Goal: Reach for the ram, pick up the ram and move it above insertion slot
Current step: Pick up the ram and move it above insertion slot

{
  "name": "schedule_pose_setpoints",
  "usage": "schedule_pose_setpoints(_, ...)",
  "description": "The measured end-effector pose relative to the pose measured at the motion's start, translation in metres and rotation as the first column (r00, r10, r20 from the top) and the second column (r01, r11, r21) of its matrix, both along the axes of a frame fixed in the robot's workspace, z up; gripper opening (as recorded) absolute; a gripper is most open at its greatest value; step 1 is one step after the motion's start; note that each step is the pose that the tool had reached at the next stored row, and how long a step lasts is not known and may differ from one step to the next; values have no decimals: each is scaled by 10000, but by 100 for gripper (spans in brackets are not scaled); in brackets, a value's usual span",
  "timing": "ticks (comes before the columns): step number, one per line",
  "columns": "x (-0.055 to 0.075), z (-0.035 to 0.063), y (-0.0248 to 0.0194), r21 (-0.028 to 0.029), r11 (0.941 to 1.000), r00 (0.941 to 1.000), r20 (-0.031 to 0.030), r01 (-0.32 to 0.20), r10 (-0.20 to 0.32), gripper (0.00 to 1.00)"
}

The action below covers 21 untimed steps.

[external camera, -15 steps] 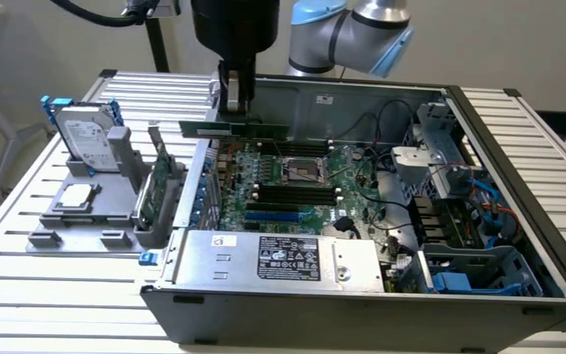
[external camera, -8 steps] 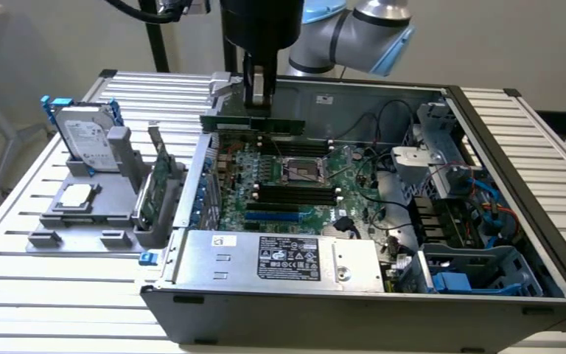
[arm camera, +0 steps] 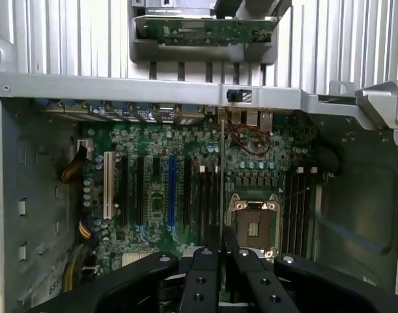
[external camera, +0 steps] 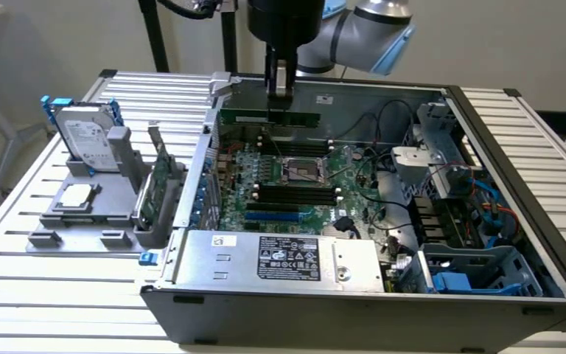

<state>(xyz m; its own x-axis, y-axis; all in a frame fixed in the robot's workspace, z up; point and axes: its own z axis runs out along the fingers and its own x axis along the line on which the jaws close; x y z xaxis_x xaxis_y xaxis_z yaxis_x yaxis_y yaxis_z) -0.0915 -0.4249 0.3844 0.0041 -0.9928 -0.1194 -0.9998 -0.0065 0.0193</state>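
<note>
My gripper (external camera: 279, 99) is shut on the ram (external camera: 271, 117), a long thin green stick held level by its top edge. It hangs in the air inside the open computer case, above the motherboard (external camera: 293, 181) towards the far wall. In the wrist view the ram (arm camera: 222, 169) shows edge-on as a thin line running out from between the black fingers (arm camera: 202, 277). That line lies over the dark memory slots (arm camera: 208, 195) just beside the CPU socket (arm camera: 254, 225). The same slots (external camera: 293, 193) show in the exterior view as black bars beside the CPU socket (external camera: 303, 168).
A grey fixture (external camera: 86, 214) at the exterior view's left holds a silver hard drive (external camera: 86, 136) and an upright green expansion card (external camera: 158, 177). The power supply (external camera: 283, 258) fills the case's near side. Cables (external camera: 382, 199) and a blue drive cage (external camera: 470, 276) occupy the right.
</note>
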Motion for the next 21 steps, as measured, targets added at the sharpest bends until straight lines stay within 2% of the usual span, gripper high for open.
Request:
schedule_pose_setpoints(3,91,-16,63,0,10000,10000,0,0,0,13)
schedule_pose_setpoints(7,222,-34,117,0,10000,10000,0,0,0,13)
schedule_pose_setpoints(14,414,-48,186,0,10000,10000,0,31,-31,13)
schedule_pose_setpoints(21,474,-52,240,0,9997,9997,1,255,-255,13)
